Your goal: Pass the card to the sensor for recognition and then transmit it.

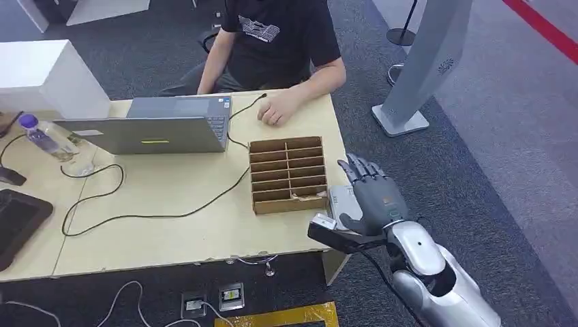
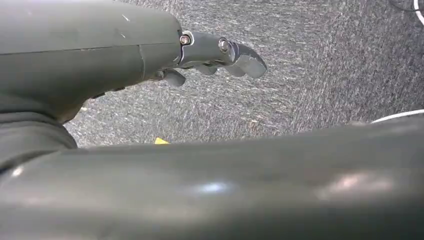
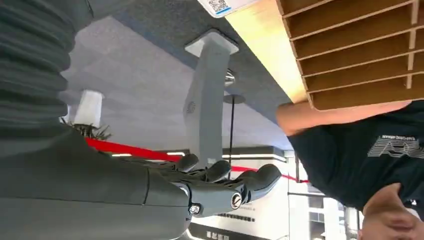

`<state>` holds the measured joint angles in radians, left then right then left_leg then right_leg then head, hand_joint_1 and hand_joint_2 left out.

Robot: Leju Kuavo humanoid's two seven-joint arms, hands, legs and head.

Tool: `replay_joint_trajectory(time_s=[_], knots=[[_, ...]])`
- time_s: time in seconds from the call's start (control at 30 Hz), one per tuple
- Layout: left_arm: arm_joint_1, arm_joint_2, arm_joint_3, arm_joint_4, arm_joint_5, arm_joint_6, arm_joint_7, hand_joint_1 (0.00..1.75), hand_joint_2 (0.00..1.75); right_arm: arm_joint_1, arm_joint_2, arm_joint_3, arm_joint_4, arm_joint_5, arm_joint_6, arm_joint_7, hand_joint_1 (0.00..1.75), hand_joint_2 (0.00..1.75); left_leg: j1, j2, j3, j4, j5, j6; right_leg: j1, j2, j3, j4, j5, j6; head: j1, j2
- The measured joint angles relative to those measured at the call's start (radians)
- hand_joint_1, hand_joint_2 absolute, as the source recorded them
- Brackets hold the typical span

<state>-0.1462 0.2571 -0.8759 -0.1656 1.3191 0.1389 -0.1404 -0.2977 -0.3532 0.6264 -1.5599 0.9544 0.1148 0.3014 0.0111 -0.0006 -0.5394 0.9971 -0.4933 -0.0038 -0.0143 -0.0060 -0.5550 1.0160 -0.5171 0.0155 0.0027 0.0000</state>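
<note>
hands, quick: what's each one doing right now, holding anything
Left hand: hangs over the carpet, fingers slightly bent, holding nothing.
Right hand: open beside the slotted box, fingers spread, holding nothing.

My right hand (image 1: 371, 194) covers part of the pale sensor pad (image 1: 339, 199) at the table's corner, so I cannot tell whether a card lies on it. In my left wrist's view my left hand (image 2: 220, 52) shows just a few fingertips past the grey cover. The person (image 1: 283, 41) across the table is cut off at the top edge. The black device (image 1: 17, 218) runs off the left edge.
</note>
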Motion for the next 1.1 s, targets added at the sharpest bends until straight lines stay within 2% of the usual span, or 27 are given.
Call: replay_joint_trajectory(time_s=[0.2,0.33,0.5,0.6,1.1], knots=[[0.0,0.0,0.0,0.0,-0.008,-0.002,-0.007,0.0,0.0,-0.008,0.011,0.002,-0.022,0.005,0.002,0.006,0.0,1.75,0.0,0.0,0.0,0.0,0.0,0.0,0.0,0.0,0.0,0.0,0.0,0.0,0.0,0.0],[0.0,0.0,0.0,0.0,-0.011,-0.002,-0.014,0.0,0.0,-0.015,0.017,0.009,-0.031,0.061,-0.012,0.007,0.0,1.75,0.0,0.0,0.0,0.0,0.0,0.0,0.0,0.0,0.0,0.0,0.0,0.0,0.0,0.0],[-0.001,-0.001,0.0,0.0,-0.013,-0.002,-0.018,0.0,0.0,-0.015,0.036,0.021,-0.006,0.137,-0.137,-0.049,0.0,1.75,0.0,0.0,0.0,0.0,0.0,0.0,0.0,0.0,0.0,0.0,0.0,0.0,0.0,0.0],[-0.001,-0.001,0.0,0.0,-0.014,-0.001,-0.019,0.0,0.0,-0.015,0.05,0.031,0.028,0.158,-0.176,-0.067,0.0,1.75,0.0,0.0,0.0,0.0,0.0,0.0,0.0,0.0,0.0,0.0,0.0,0.0,0.0,0.0],[-0.001,-0.001,0.0,0.0,-0.008,0.008,-0.019,0.0,0.0,-0.03,0.141,0.072,0.228,0.185,-0.264,-0.122,0.0,1.75,0.0,0.0,0.0,0.0,0.0,0.0,0.0,-0.001,0.0,0.0,0.0,0.0,0.0,0.0]])
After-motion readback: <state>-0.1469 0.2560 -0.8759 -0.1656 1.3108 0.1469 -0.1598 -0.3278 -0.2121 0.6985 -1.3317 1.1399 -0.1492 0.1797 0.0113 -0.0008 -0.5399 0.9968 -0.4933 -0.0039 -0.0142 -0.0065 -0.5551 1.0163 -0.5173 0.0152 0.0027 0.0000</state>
